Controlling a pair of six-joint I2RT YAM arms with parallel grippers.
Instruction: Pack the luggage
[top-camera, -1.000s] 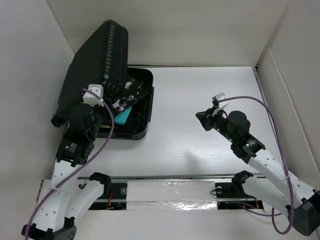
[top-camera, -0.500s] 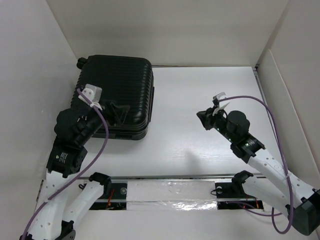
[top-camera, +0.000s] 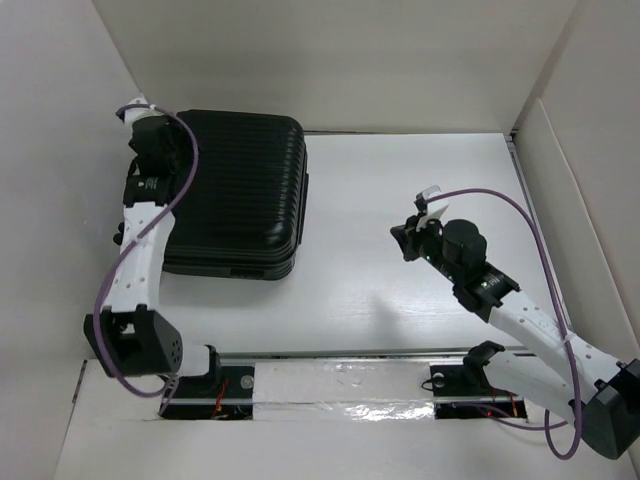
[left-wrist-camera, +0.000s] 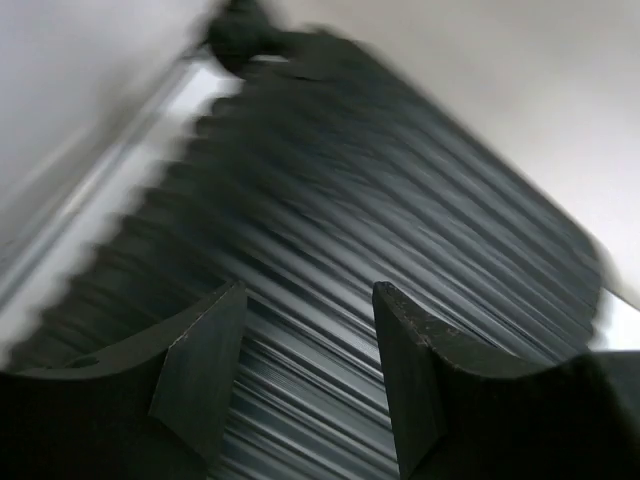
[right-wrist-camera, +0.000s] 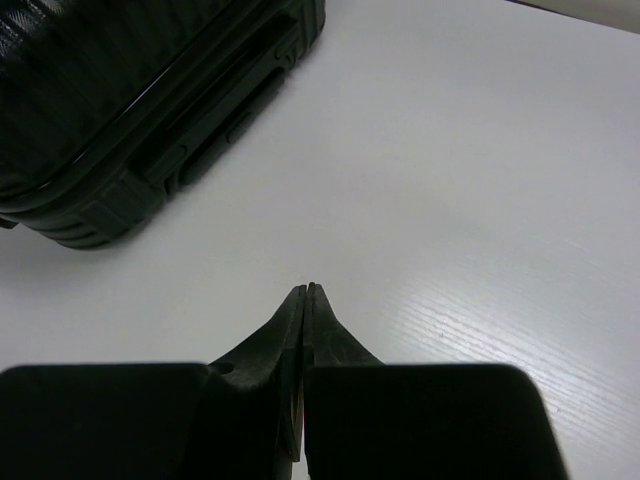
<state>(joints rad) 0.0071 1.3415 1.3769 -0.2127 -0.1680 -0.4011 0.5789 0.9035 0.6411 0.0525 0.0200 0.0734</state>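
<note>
1. The luggage (top-camera: 235, 190) lies shut, flat at far left of the table (top-camera: 400, 180); a second ago its lid stood raised.
2. Left gripper (left-wrist-camera: 308, 295), fingers spread and empty, has swung over the ribbed shell.
3. Right gripper (right-wrist-camera: 305, 290) hovers pinched together, empty; packing seems nearly done.

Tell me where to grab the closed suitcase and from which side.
Probably the recessed handle in the side wall of the luggage, coming in low from where the right gripper is; the ribbed top is too broad and flat for jaws.
</note>
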